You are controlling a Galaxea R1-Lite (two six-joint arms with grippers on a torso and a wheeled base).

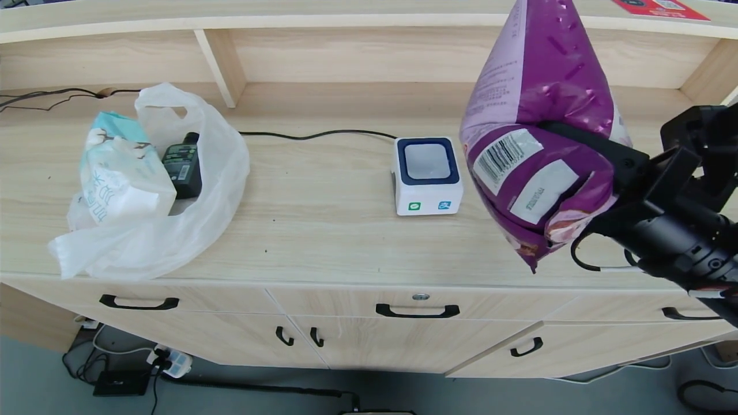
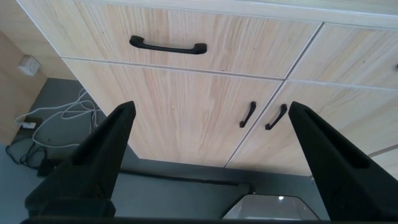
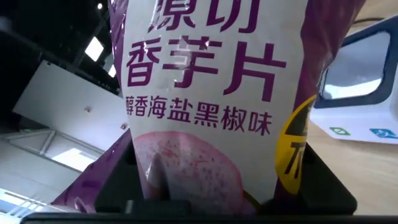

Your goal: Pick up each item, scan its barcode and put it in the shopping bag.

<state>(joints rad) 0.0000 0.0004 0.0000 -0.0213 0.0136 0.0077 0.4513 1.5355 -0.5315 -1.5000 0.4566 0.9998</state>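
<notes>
The puffy purple foil snack bag [image 1: 536, 115] hangs in the air over the right end of the counter, tilted, with its top corner pointing up and its lower corner pointing down toward the wood. The right gripper [image 1: 588, 178] is clamped across its lower half, one black finger on each side. The white barcode panel [image 1: 507, 153] on the bag's back faces up, toward the head camera. Just beside the bag, to its left, sits the small white cube scanner [image 1: 428, 176] with a dark blue frame around its glass window, which faces up. A thin black cable [image 1: 317, 135] runs from behind it along the pale wooden counter [image 1: 323, 230]. Well apart at the left end lies the translucent white plastic shopping bag [image 1: 190, 207], slumped open, holding a white-and-teal soft pack [image 1: 121, 173] and a dark bottle [image 1: 183, 164] side by side. The left gripper [image 2: 210, 109] is down low in front of the wooden drawer fronts [image 2: 186, 81] with black handles, its jaws spread wide and holding nothing.
</notes>
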